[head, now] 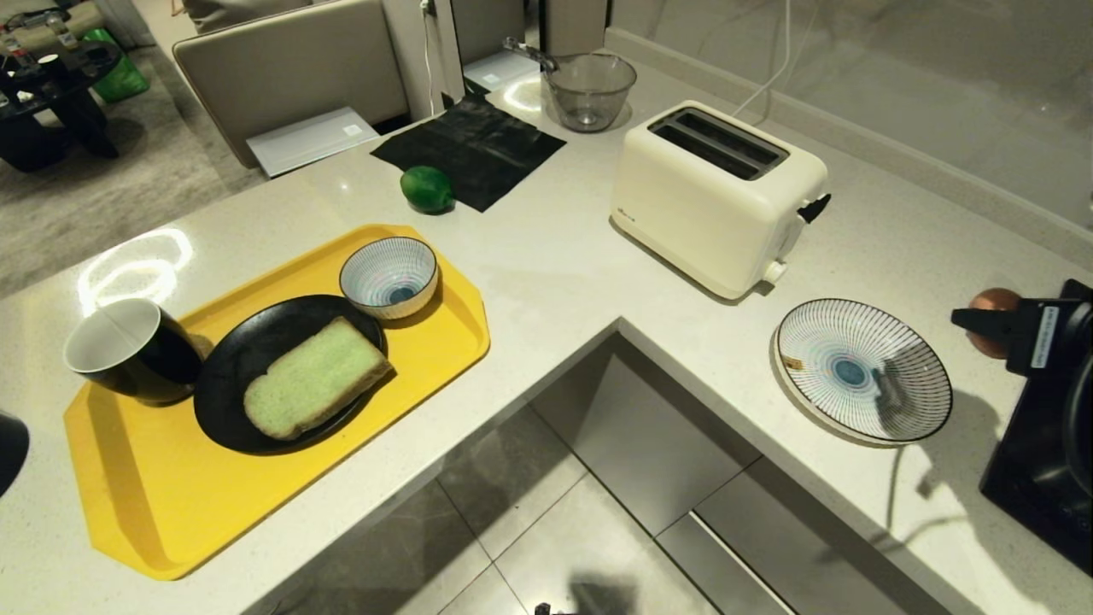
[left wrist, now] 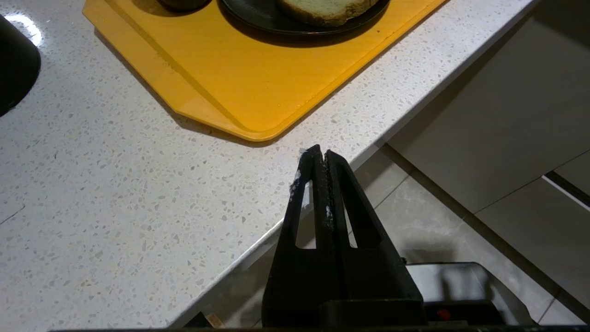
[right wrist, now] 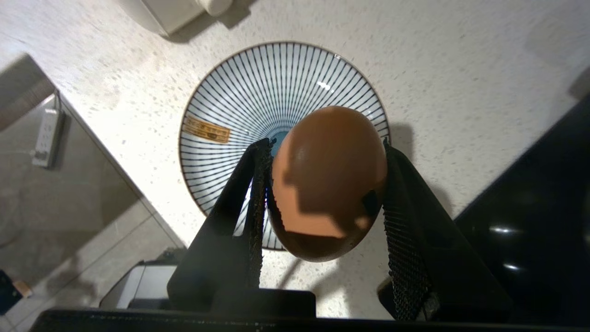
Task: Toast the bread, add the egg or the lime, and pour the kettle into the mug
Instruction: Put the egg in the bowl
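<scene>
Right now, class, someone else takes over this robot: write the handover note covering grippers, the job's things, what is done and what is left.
Right gripper: shut on the egg, held above the striped plate near the toaster.
Left gripper: shut, empty, parked over the counter edge by the yellow tray.
Bread: untoasted, on the black plate on the tray.
Mug: on the tray's corner.
Lime: on the counter beside the black cloth.
Kettle: not identifiable.
Done: egg picked up.
Left: set the egg down, toast the bread, pour.
</scene>
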